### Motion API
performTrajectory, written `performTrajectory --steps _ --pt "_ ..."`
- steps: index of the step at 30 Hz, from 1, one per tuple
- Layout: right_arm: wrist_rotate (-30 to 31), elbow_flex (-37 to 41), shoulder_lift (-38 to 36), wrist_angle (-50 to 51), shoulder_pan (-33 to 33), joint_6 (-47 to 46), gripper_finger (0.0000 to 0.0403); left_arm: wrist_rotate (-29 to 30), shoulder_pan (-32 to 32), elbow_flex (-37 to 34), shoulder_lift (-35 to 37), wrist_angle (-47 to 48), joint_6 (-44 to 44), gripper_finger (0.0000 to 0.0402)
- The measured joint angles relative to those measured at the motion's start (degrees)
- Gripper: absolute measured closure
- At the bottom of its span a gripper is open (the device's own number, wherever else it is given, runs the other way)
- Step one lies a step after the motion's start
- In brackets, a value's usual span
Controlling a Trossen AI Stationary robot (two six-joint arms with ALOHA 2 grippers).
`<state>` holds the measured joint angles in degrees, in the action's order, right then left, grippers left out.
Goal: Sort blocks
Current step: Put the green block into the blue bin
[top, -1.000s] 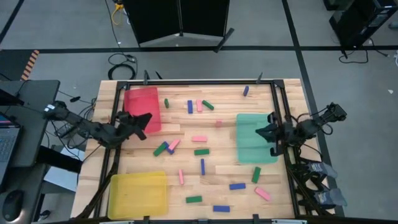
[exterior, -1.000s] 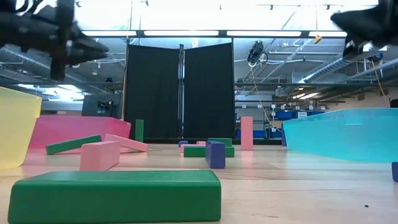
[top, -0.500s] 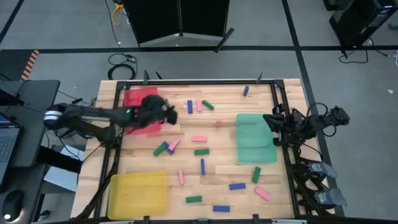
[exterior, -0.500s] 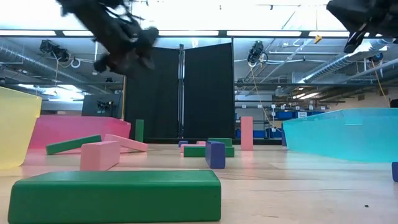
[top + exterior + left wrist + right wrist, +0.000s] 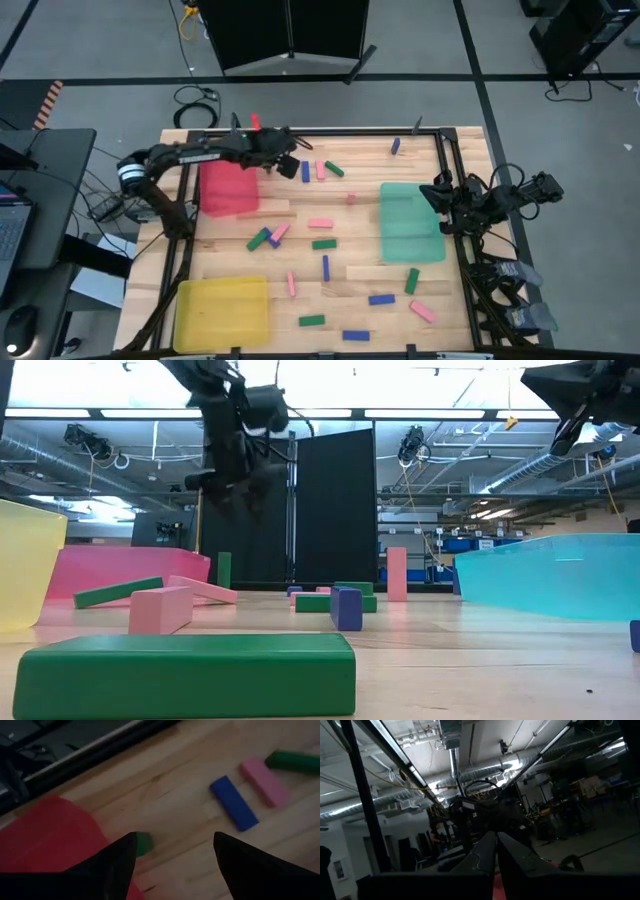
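Now the left hand [image 5: 172, 865] gapes wide, empty.

The left tool [image 5: 172, 855] hangs open above bare counter [image 5: 185, 827] between the red tray [image 5: 50, 835] and a blue block [image 5: 233, 802]; a small green block [image 5: 144, 842] lies under it.

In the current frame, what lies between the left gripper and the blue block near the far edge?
In the left wrist view, only bare wood separates the left gripper from the blue block; a green block sits between its open fingers, beside the red tray.
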<state>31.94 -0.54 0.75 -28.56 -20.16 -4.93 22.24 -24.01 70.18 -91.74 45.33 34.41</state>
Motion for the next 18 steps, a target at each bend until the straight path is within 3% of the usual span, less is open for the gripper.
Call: performTrajectory --steps 18 --pt "-0.06 0.00 0.00 0.35 0.00 -0.07 0.0373 -0.49 -3.43 -3.61 -1.78 1.26 -0.52 0.0089"
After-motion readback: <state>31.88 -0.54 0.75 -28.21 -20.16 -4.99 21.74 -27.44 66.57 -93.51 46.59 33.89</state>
